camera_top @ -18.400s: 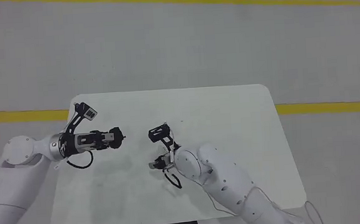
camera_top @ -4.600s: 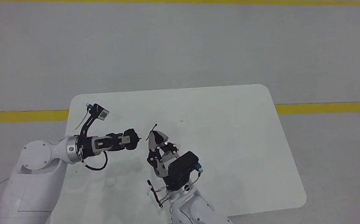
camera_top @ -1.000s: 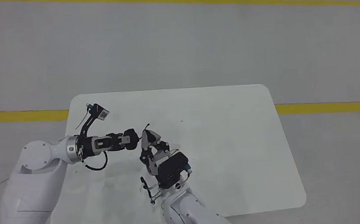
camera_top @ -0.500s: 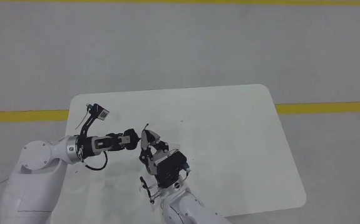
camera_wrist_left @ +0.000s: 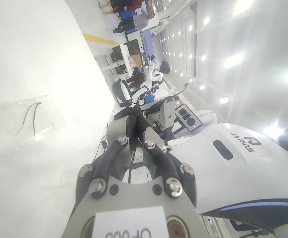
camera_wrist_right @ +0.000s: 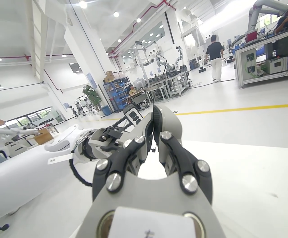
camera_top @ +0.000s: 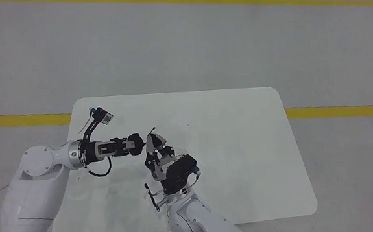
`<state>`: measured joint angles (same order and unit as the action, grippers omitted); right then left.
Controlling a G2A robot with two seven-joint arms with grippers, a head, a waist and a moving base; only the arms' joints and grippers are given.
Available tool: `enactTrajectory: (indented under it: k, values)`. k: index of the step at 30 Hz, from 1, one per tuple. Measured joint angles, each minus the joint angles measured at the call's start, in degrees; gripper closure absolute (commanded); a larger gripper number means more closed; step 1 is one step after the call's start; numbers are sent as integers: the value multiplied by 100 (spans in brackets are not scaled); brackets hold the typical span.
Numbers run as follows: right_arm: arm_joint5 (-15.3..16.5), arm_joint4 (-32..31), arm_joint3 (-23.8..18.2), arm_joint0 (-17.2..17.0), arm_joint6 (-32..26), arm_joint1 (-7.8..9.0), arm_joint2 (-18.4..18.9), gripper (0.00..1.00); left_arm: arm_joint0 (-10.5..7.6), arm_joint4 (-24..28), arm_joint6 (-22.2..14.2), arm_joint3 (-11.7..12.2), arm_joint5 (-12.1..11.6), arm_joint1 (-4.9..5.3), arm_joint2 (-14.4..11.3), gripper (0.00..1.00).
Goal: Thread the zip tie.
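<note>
Fingers [camera_wrist_right: 164,117] of right gripper [camera_wrist_right: 153,119] pressed together on thin black plastic zip tie [camera_wrist_right: 154,104], tail poking up at frame centre. Left gripper [camera_wrist_left: 134,112] fingers pinched, apparently on tie's other end. Both above white desk [camera_top: 239,132], left of centre, top view. Judged best: line tail up with head slot, feed slowly, grips firm. White labels [camera_wrist_right: 144,223] on gripper bases; print cropped.

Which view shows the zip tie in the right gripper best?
Right wrist view: the zip tie stands as a thin black strip out of the shut right gripper. The top view gives a dark tip. The left wrist view has a dark bit at the left gripper; whether it is the tie, I cannot tell.
</note>
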<state>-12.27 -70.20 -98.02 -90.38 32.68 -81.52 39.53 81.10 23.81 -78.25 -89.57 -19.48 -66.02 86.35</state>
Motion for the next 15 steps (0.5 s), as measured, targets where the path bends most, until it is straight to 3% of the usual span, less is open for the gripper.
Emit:
enactTrajectory:
  k: [15]
  values:
    - [-33,125,13,90,35,58,-127,100,0,0,0,0,0,0,0,100]
